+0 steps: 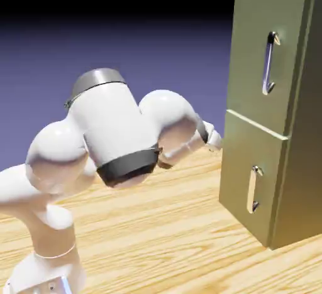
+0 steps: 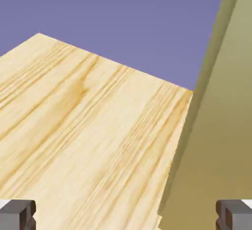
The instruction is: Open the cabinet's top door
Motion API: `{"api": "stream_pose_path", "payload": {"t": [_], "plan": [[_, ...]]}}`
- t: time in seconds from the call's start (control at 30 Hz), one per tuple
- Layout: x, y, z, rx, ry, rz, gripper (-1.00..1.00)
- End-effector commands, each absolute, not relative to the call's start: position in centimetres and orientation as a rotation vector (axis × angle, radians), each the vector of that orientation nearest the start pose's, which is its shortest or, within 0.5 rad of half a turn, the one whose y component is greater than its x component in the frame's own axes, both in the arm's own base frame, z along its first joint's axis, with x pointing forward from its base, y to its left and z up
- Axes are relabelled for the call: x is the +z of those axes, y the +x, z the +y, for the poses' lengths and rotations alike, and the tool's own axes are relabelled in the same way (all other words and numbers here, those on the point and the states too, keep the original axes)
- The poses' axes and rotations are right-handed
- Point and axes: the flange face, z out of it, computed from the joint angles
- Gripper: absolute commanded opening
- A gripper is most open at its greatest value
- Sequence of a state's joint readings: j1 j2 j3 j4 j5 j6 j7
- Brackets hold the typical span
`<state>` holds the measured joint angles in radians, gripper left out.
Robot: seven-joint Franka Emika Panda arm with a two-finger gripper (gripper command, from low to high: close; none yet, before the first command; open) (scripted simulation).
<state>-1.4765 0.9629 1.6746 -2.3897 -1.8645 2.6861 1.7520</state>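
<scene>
Evidently the top door (image 1: 261, 54) sits shut, above the shorter door on the cabinet (image 1: 305, 142) at the exterior view's right; reaching, gripping and pulling all remain, the gripper (image 2: 126, 215) being spread wide with nothing between its fingertips

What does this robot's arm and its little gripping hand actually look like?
The arm is glossy white, built of bulging rounded joints and a thick barrel-shaped section, with a dark grey band at one end of that section and a lighter metallic grey cap at the other. No loose cables show. The gripper has two small, blocky fingertips in grey, darker on some faces.
</scene>
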Motion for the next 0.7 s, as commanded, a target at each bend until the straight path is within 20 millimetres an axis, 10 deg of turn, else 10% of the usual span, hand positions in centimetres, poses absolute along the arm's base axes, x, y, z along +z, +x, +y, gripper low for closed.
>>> {"api": "stream_pose_path", "payload": {"t": [0.0,0.33,0.53,0.57,0.67], "plan": [[41.0,47.9,9.1,-1.059,-2.366,0.395,0.0],[59.2,44.5,-7.3,-1.713,-1.764,0.658,0.0],[59.2,49.5,-7.0,-1.713,-1.764,0.658,0.0],[59.2,49.5,-7.0,-1.713,-1.764,0.658,-1.0],[59.2,48.1,-6.1,-1.753,-1.761,0.718,-1.0]]}}
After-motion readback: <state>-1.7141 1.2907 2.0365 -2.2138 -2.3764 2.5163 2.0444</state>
